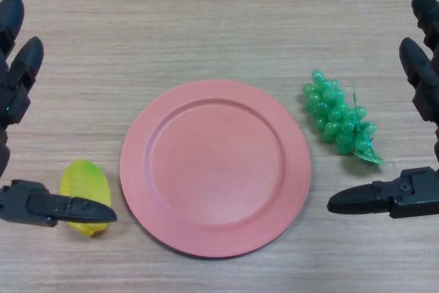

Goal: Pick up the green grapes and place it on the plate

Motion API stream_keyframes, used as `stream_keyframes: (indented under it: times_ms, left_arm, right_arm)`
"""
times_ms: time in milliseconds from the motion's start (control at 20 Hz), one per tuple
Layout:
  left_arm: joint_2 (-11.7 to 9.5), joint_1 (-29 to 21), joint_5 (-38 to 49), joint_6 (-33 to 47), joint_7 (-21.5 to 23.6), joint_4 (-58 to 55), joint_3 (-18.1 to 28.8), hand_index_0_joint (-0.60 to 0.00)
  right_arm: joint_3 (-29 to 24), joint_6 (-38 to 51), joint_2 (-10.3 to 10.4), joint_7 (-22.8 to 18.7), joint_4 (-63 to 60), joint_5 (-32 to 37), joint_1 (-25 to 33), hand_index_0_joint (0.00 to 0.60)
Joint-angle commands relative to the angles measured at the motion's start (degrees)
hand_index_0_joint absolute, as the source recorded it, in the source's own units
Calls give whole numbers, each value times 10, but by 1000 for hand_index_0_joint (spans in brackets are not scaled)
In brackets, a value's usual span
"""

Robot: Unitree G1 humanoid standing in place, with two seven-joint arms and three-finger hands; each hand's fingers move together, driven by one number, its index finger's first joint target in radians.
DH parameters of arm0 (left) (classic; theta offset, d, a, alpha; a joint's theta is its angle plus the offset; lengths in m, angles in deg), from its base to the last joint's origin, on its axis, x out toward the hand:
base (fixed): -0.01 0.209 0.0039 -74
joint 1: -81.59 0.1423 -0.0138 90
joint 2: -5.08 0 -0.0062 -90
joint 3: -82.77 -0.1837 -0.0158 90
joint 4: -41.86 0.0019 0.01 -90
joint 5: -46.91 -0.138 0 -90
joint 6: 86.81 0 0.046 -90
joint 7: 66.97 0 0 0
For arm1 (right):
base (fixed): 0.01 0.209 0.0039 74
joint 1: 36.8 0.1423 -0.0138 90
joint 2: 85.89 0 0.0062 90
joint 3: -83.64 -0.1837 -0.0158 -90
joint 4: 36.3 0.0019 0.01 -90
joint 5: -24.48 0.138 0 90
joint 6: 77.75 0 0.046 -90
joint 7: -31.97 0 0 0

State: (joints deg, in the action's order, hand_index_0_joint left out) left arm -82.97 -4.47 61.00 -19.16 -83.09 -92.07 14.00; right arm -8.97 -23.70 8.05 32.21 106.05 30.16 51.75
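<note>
A bunch of green grapes point(338, 119) lies on the wooden table, just right of the pink plate point(215, 167), which has nothing on it. My right hand point(420, 87) shows at the right edge, open, its fingers straight and its thumb stretched out below the grapes. It touches nothing. My left hand point(17, 80) shows at the left edge, open as well, with its thumb lying over a yellow-green fruit.
A yellow-green fruit point(82, 183), like a mango, lies left of the plate, partly under my left thumb. The wooden table point(206, 25) stretches bare behind the plate.
</note>
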Motion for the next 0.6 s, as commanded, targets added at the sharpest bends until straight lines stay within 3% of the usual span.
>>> stream_keyframes:
  times_ms: [50, 450, 600]
  left_arm:
    - [-20, -11, 5, 61, 8, -34, 20, 0]
    - [-14, 2, 17, 94, -3, -14, 25, 0]
    - [-12, 4, 4, 107, -6, 1, 15, 0]
  right_arm:
    - [-19, 93, -5, -12, 26, -32, 16, 0]
    - [-9, 102, -1, -22, 14, -38, 13, 0]
    - [-6, 79, -5, -28, -11, -39, 42, 0]
